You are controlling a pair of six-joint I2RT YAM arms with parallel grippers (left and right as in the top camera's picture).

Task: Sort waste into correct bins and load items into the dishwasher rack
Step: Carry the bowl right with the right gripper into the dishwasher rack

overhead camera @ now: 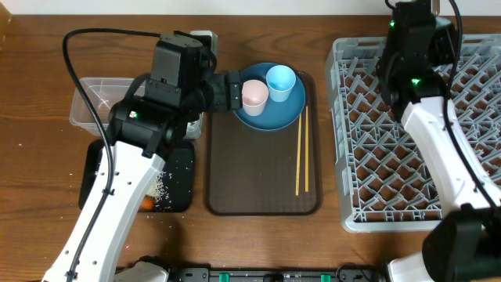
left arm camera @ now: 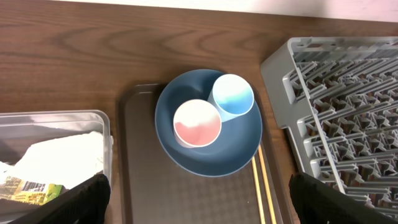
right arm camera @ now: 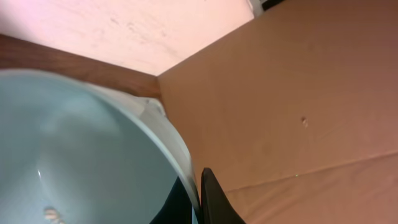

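Left end effector (overhead camera: 235,92) wide open, empty, 9 o'clock of plate (overhead camera: 274,117); pink cup (overhead camera: 254,95) beside blue cup (overhead camera: 281,81), grabbing one may topple other. Right end effector (right arm camera: 193,202) clamped on bowl (right arm camera: 74,143) rim, over rack (overhead camera: 368,157) 12 o'clock edge; thin pinch may slip

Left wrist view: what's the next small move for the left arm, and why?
Probably ease the left gripper down over the pink cup. Its jaws are wide open and empty, and the cup stands upright on the blue plate, just ahead of the fingers. The blue cup sits right beside it, so approaching from the near side looks safest.
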